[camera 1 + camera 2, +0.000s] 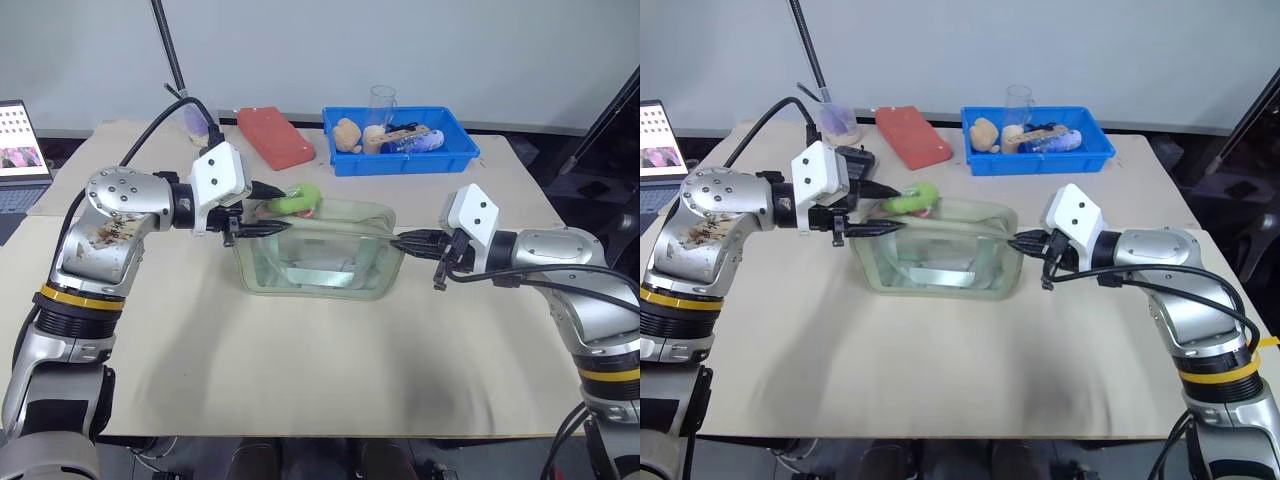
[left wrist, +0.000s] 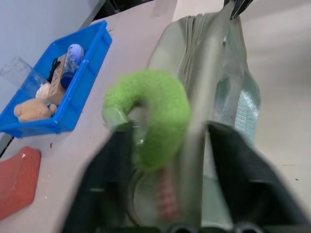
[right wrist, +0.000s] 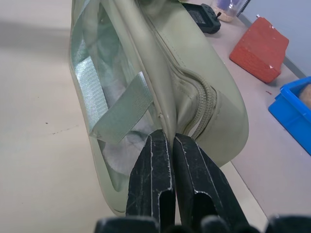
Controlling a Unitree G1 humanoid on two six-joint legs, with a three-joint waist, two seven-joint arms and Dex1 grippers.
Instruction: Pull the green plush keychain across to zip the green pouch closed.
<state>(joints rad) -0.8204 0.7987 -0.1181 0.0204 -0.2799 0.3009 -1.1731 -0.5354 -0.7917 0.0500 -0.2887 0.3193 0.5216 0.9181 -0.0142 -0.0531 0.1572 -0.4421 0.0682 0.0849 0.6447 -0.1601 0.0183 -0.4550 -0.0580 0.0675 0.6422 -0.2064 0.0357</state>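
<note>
- The green pouch (image 1: 318, 250) sits in the middle of the counter (image 1: 300, 370), its long top zipper running from one arm to the other.
- The right claw (image 1: 412, 241) is clamped shut on the fabric at the pouch's right end; in the right wrist view the two black fingers (image 3: 160, 179) press together on the seam just below the zipper's end. My guess is that this grip anchors the pouch so it will not slide when the zipper is pulled.
- The green plush keychain (image 1: 298, 201) stands up from the top of the pouch near its left end, a fuzzy lime loop with a bit of pink under it.
- The left claw (image 1: 268, 209) is partly open at that end. In the left wrist view the loop sits against one finger (image 2: 104, 184) and the other finger stands apart, so I judge nothing is gripped yet.
- Behind the pouch, well apart, lie a red block (image 1: 274, 137) and a blue tray (image 1: 400, 160) holding small items.
</note>
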